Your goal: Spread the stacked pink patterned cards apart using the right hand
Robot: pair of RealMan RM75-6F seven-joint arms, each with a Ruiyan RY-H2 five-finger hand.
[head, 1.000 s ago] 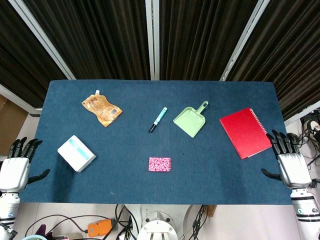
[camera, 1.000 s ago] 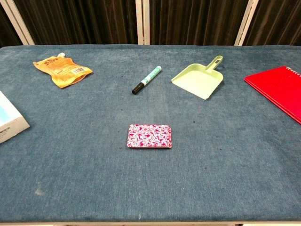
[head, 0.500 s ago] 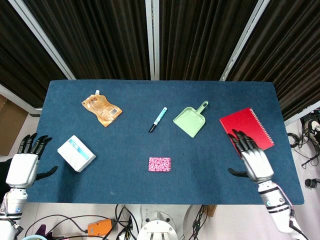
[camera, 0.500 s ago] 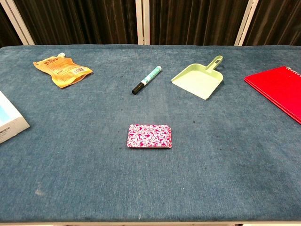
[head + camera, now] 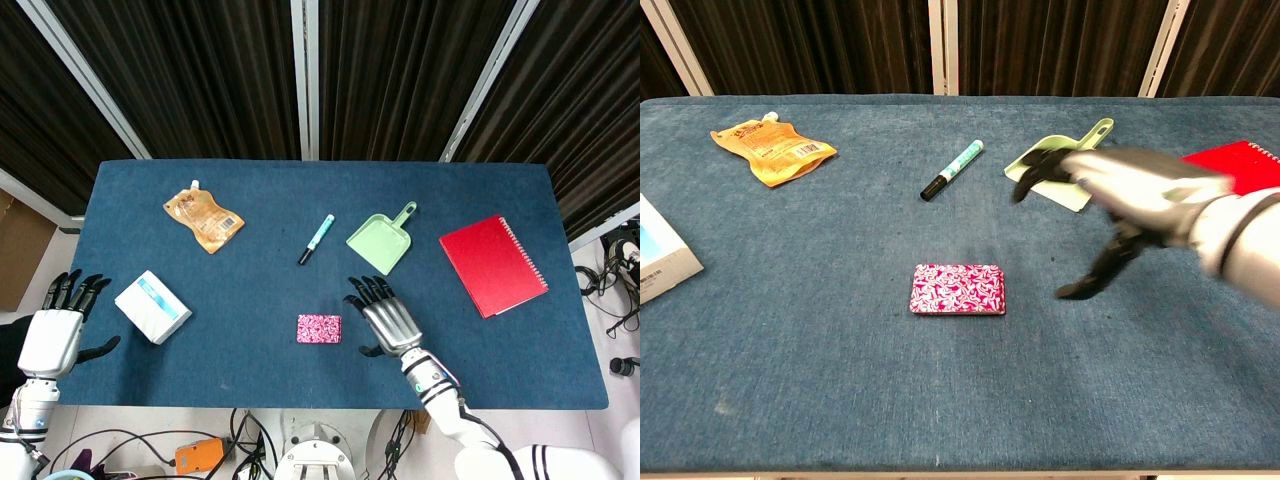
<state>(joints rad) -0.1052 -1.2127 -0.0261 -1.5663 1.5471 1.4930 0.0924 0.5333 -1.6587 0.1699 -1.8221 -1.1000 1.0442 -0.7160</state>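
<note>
1. Now the right hand [image 5: 388,322] has swept in from the right edge of the table [image 5: 250,350] to hover just right of the pink cards [image 5: 319,328], fingers spread and holding nothing.
2. Unmoved, the cards lie as one neat stack at lower centre of the head view, untouched.
3. At lower left, the left hand [image 5: 52,335] has barely shifted; it hangs off the table's edge, fingers apart and empty, beside the white box [image 5: 152,306].
4. Upper right of the cards, the green dustpan [image 5: 380,239] sits empty.
</note>
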